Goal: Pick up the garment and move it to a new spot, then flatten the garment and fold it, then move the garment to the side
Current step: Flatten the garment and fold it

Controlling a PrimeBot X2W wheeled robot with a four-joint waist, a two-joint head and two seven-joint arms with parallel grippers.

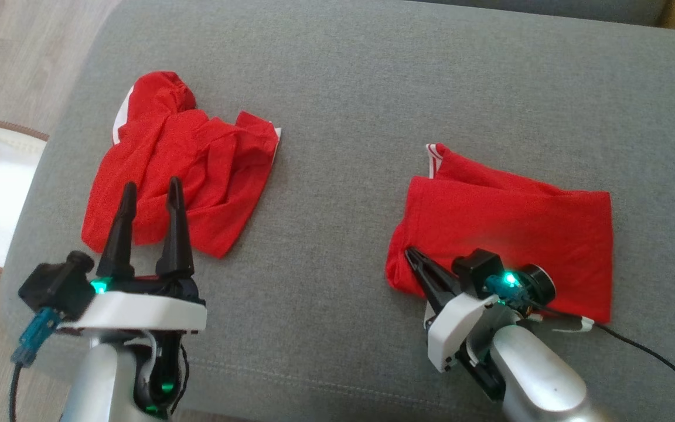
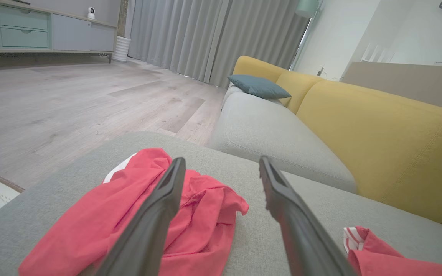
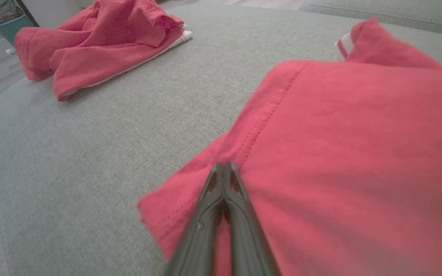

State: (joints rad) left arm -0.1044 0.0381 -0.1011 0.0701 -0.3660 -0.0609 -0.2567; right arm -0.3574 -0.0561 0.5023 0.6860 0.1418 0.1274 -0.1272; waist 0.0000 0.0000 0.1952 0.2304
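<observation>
Your right gripper [image 1: 409,253] — fingers together — sits on the folded garment [image 1: 519,228] at its left edge; left gripper [image 1: 151,183] gapes; open cushion [image 1: 337,176] between.

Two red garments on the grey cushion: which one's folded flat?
The right-hand garment: a neat rectangle, with the right gripper pinching its near-left corner. The left-hand garment lies crumpled and wrinkled.

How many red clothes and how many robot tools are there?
Red clothes: 2 (crumpled garment, folded garment)
Tools: 2 (left tool, right tool)
Total: 4
</observation>
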